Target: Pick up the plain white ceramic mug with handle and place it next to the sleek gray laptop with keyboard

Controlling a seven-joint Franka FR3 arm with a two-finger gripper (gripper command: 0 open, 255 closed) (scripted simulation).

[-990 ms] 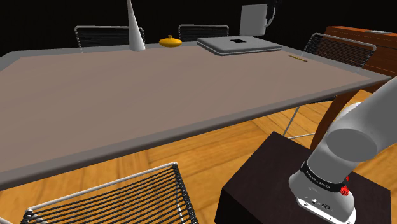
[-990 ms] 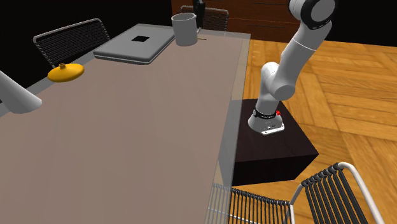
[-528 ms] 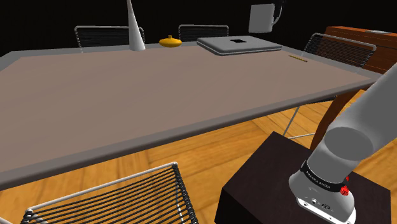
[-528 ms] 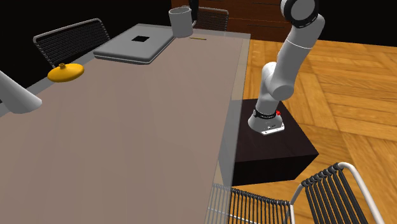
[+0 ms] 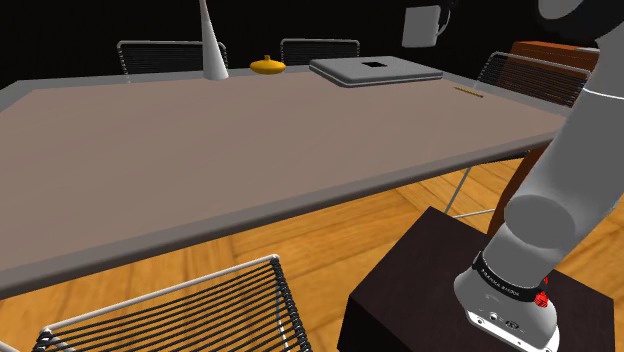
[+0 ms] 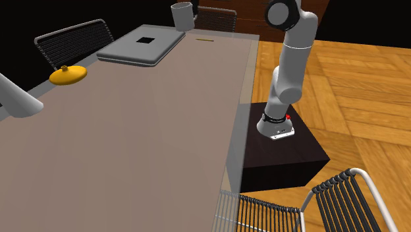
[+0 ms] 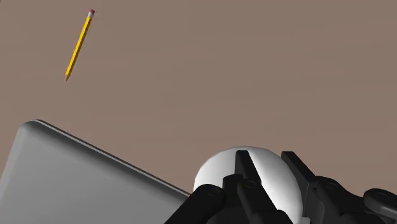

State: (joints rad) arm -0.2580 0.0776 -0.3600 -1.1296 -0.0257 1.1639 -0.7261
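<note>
A plain white mug (image 5: 422, 25) hangs in the air above the table's far side, just beyond the grey closed laptop (image 5: 375, 70). In the second exterior view the mug (image 6: 182, 14) floats past the laptop's (image 6: 141, 45) far corner. The wrist view looks down on the mug's (image 7: 219, 175) round white body, with my gripper (image 7: 267, 162) shut on it, both black fingers outside, on the handle. The laptop's rounded edge (image 7: 76, 181) lies right beside and below the mug.
A yellow pencil (image 7: 79, 44) lies on the brown table (image 5: 250, 150) near the laptop. A yellow gourd-shaped thing (image 6: 68, 74) and a white cone-shaped vase (image 6: 16, 99) stand farther along. Wire chairs (image 5: 190, 310) ring the table. My dark stand (image 6: 280, 148) sits on the wooden floor.
The mug, still held, has travelled up and left in the second exterior view, farther past the laptop. The arm has swung upright over its stand.
</note>
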